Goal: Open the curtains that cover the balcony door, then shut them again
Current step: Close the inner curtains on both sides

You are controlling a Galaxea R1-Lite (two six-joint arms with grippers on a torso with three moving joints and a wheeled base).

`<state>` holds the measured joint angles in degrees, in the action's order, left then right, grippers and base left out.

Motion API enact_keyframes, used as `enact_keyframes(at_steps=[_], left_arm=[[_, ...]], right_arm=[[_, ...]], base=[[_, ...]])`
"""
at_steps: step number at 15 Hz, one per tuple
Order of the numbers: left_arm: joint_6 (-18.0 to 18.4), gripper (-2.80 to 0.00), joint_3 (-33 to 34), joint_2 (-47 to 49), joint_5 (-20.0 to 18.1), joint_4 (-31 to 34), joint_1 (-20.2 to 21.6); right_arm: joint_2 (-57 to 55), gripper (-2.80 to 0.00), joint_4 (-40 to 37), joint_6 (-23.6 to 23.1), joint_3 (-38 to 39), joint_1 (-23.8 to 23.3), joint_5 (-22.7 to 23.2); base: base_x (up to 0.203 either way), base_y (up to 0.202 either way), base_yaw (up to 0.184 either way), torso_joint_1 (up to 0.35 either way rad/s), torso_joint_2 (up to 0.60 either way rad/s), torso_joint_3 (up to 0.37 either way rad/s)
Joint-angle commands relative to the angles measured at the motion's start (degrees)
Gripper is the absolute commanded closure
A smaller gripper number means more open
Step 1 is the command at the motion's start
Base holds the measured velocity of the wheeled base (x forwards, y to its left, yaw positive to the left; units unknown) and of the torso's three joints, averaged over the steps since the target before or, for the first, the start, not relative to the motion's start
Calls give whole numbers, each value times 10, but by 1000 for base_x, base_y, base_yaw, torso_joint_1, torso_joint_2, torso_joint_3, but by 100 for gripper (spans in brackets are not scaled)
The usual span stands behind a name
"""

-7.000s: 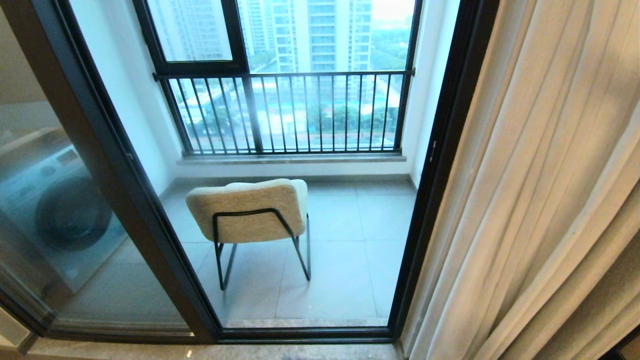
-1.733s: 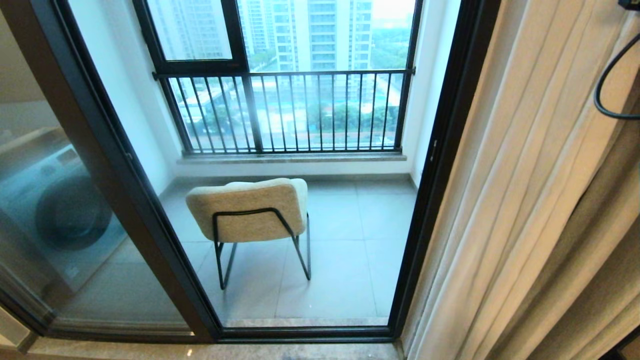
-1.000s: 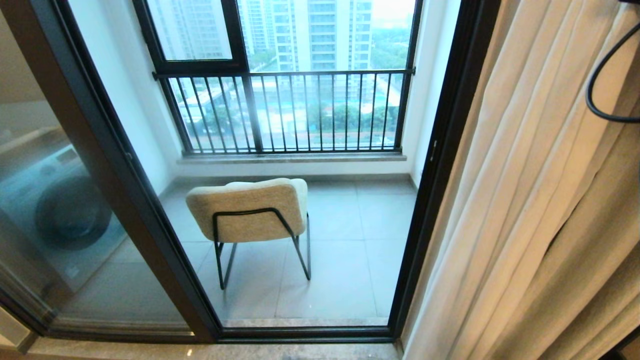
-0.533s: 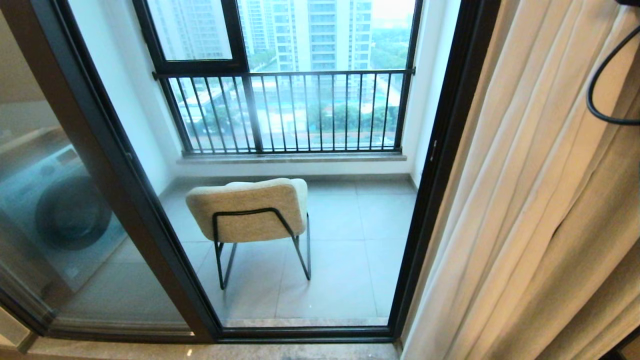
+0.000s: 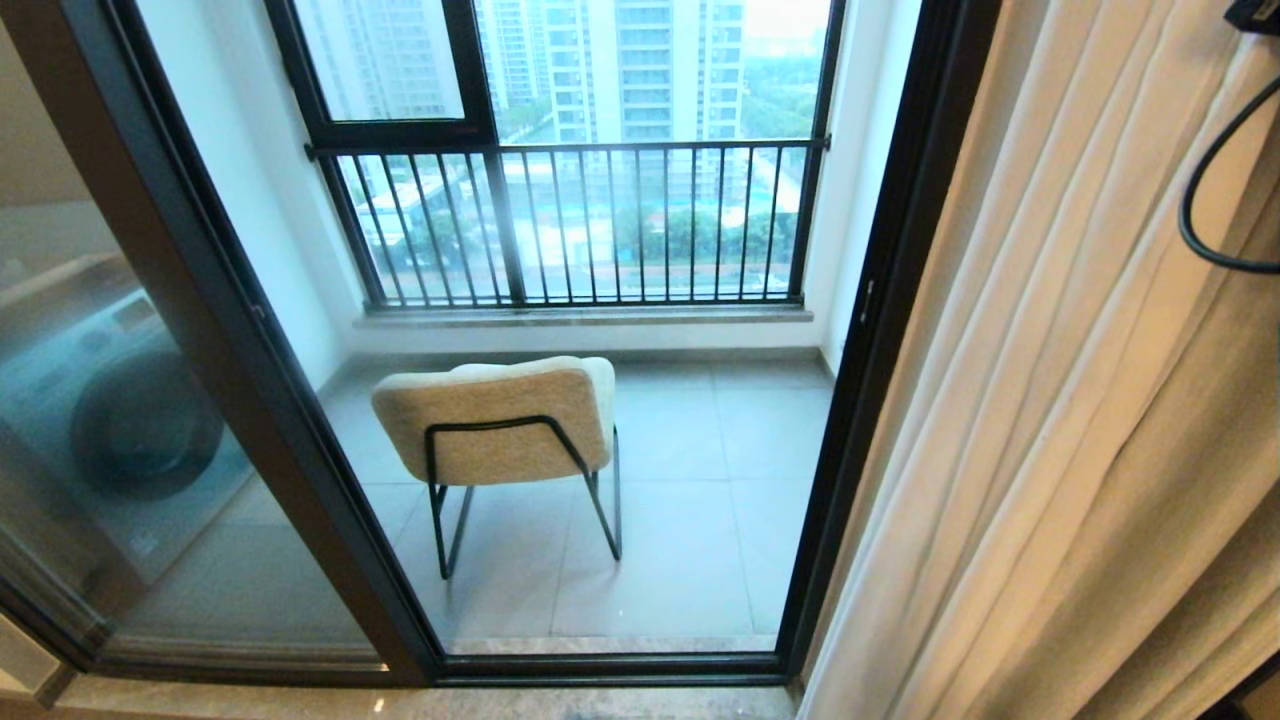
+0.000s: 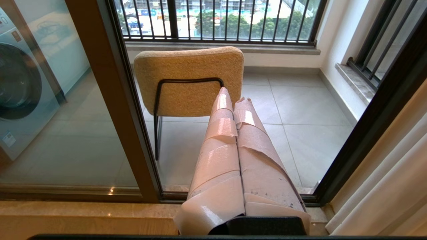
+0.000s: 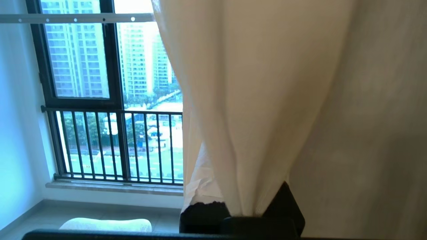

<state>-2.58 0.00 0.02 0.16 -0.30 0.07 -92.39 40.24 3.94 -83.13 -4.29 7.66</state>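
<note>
since the curtains [image 5: 1080,400] hang bunched at the right edge of the balcony door [image 5: 870,330], with the glass fully uncovered, i judge the closing pull must run leftward across the opening. my right gripper [image 7: 243,208] is pinched on a fold of the fabric, which drapes straight over the fingers, pleats running top to bottom. that arm is plainly the nearer one. my left gripper [image 6: 233,100], its taped fingers [image 6: 222,133] pressed together and empty, points at the chair [image 5: 500,420] out on the balcony
</note>
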Motion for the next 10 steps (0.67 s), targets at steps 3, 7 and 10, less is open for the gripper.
enact_keyframes(at_steps=[3,7,10], left_arm=[[-1,0,0,0,0,0,0],[0,0,0,0,1,0,0],[0,0,0,0,1,0,0]], right_arm=[[3,0,2,0,3,9,0],[1,0,2,0,4,9,0],[-1,0,2,-1,4,9,0]], base=[[0,0,0,0,0,0],[0,0,0,0,0,0],[0,0,0,0,0,0]])
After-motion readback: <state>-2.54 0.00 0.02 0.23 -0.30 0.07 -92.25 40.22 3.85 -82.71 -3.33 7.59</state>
